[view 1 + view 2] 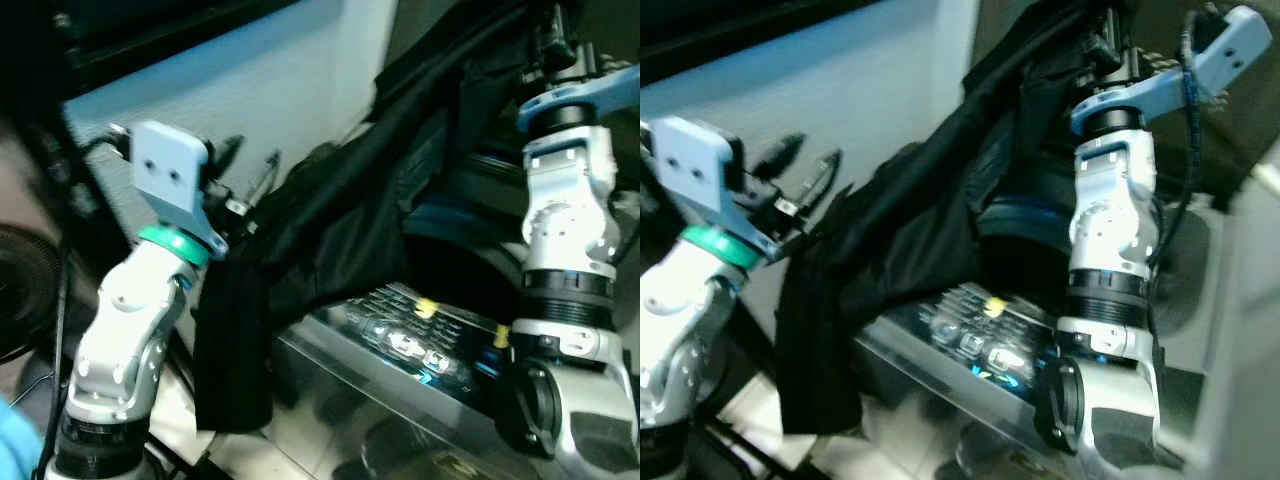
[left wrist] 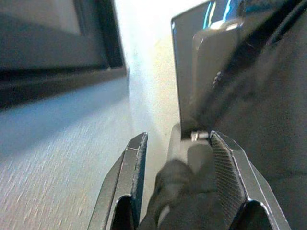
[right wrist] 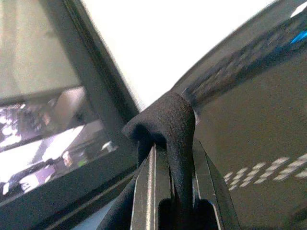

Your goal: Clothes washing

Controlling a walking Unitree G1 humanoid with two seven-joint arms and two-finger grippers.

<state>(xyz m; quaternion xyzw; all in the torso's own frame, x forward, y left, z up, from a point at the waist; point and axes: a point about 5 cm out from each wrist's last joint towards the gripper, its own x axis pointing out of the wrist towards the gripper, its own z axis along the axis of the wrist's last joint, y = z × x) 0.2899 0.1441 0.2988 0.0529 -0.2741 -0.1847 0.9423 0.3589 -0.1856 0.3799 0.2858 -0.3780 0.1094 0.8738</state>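
Fabric hangs between both arms over the washing machine [image 1: 400,345]: in the left eye view the black garment [image 1: 320,240] drapes from upper right, above the machine's lit control panel, down past its left corner. The left gripper [image 1: 245,175] reaches in at the cloth's left edge, beside the white wall [image 1: 290,70].

Right eye view: the right gripper [image 1: 1110,45] sits high above the machine, buried in cloth.

Left wrist view: its fingers [image 2: 230,177] stand apart, nothing between them; it should close on the cloth before pulling.

Right wrist view: the fingers [image 3: 153,187] are clamped on a pinched fold. Lifting evenly would probably keep the hem off the panel.
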